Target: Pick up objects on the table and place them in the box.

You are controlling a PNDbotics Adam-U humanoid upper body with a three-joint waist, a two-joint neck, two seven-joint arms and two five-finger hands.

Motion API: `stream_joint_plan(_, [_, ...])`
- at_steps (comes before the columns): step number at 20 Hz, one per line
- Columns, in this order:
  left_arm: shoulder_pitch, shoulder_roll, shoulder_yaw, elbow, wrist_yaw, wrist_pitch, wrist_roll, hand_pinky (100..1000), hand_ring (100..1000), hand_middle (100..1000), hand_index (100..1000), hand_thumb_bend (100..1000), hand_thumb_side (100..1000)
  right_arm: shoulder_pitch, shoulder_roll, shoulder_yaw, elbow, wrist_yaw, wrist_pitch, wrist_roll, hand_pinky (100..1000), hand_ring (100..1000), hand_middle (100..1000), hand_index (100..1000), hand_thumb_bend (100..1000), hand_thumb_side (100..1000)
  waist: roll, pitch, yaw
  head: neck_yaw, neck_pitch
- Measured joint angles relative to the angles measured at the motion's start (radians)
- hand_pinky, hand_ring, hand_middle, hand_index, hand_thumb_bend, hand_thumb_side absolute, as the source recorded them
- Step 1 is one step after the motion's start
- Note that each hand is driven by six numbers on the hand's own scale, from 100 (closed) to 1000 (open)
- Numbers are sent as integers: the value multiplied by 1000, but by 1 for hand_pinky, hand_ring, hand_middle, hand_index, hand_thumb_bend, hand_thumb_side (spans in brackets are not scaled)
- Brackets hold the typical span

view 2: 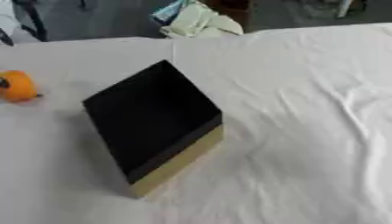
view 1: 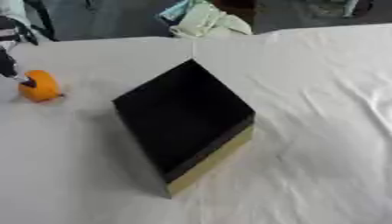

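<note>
At the far left edge of the left eye view the left hand (view 1: 9,65) comes down from the upper corner, dark and only partly in frame; its tip reaches the top of the orange object (view 1: 40,86), but whether the fingers are curled round it or merely touching it cannot be told. That orange object is small and rounded, with a dark spot at its upper left side, and it sits on the white cloth of the desk (view 1: 321,131), well apart from the box and to its left. Toward the middle stands the box (view 1: 183,122), turned cornerwise so that one corner points away and another toward the viewer; its inside is black, and its outer wall along the lower right side shows a pale tan colour. Nothing can be made out inside it. To the right of the box the cloth lies in soft wrinkles across the rest of the desk. Beyond the far edge, near the top centre, lies a crumpled pale green cloth (view 1: 205,21). The right hand appears in neither view.
</note>
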Motion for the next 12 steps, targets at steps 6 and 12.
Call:
stream_joint_plan(6, [-1, 0, 8, -14, -9, -8, 6, 862, 870, 855, 888, 850, 356, 0, 0, 0, 0, 0, 0, 0, 686, 562, 591, 819, 100, 849, 0, 2, 0, 3, 8])
stream_joint_plan(12, [-1, 0, 8, -17, -27, -8, 12, 853, 881, 862, 884, 837, 258, 0, 0, 0, 4, 0, -1, 1, 686, 562, 590, 819, 100, 852, 0, 9, -1, 13, 13])
